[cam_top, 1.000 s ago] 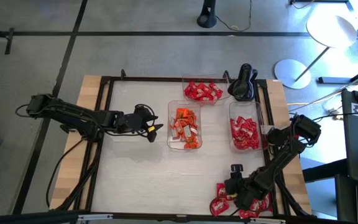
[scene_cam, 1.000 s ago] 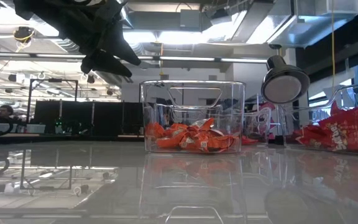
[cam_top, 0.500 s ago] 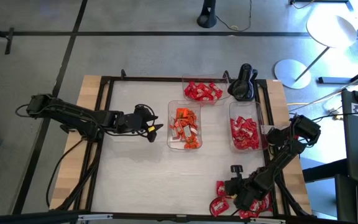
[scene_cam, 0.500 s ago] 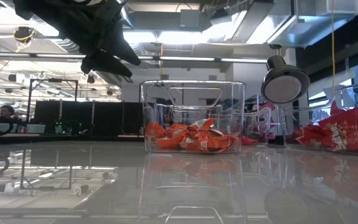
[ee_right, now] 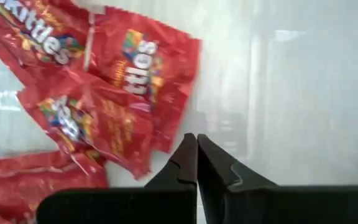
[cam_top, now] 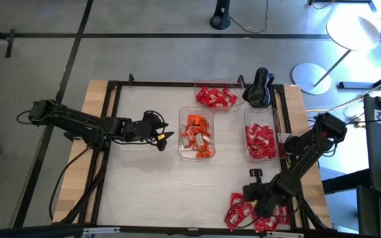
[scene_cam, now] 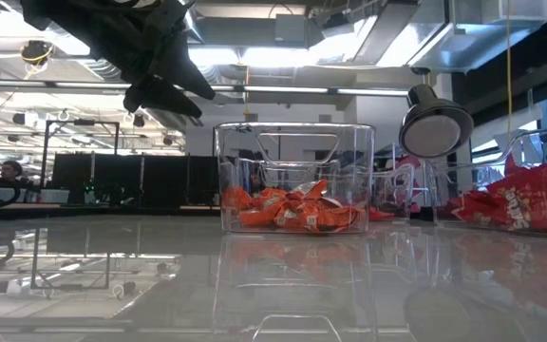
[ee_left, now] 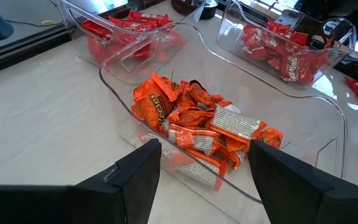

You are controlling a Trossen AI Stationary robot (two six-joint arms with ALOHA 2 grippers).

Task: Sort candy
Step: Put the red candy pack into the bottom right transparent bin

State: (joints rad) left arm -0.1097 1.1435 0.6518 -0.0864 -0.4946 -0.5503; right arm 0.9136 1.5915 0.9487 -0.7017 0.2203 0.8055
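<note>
- Where the white surface (cam_top: 151, 185) meets its near right corner, a loose heap of red candy packets (cam_top: 242, 213) lies unsorted; the right wrist view shows them as red packets with coloured print (ee_right: 98, 93), overlapping one another.
- Right pincer (cam_top: 253, 196): low over the inner edge of that heap. Its two dark fingers (ee_right: 185, 163) are pressed flat together, tips meeting, with nothing between them; the tips hover just beside the edge of the nearest red packet, above bare surface.
- Left pincer (cam_top: 166, 137): held above the surface, just to the left of the middle tray, well apart from the heap. Its fingers (ee_left: 138, 171) stand wide apart and empty, framing the middle tray's near wall in the left wrist view.
- Middle tray (cam_top: 182, 147): clear plastic, holds orange candy (cam_top: 197, 135), some wrappers showing white backs (ee_left: 232, 121). The low view shows the same orange pile (scene_cam: 292, 211) lying at the bottom of the clear tray.
- Far tray (cam_top: 198, 87): clear plastic, holds red candy (cam_top: 215, 97) with white print.
- Right tray (cam_top: 247, 118): clear plastic, holds red candy with white marks (cam_top: 260, 141).
- Black stand (cam_top: 259, 87): at the far right of the surface, between the far tray and the right tray.
- Desk lamp (scene_cam: 435, 128): round head, seen in the low view behind the trays.
</note>
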